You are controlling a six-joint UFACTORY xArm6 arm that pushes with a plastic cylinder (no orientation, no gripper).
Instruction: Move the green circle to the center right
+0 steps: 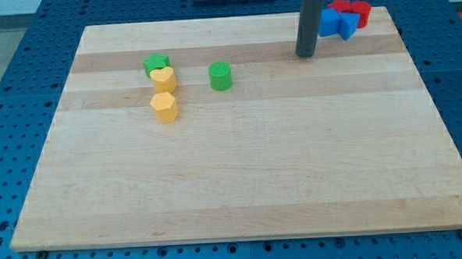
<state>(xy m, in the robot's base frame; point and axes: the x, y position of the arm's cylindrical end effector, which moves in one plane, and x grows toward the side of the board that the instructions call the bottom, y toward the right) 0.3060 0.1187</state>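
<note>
The green circle (221, 75) stands on the wooden board (240, 168) in the upper middle of the view. My tip (305, 54) rests on the board to the right of the green circle and a little higher in the view, well apart from it. The rod rises out of the view's top. Just right of the tip lie blue blocks (337, 22).
A green star-shaped block (155, 65), a yellow heart (164, 79) and a yellow hexagon (165, 106) cluster at the view's upper left. Red blocks (352, 9) lie behind the blue ones at the board's top right corner. Blue perforated table surrounds the board.
</note>
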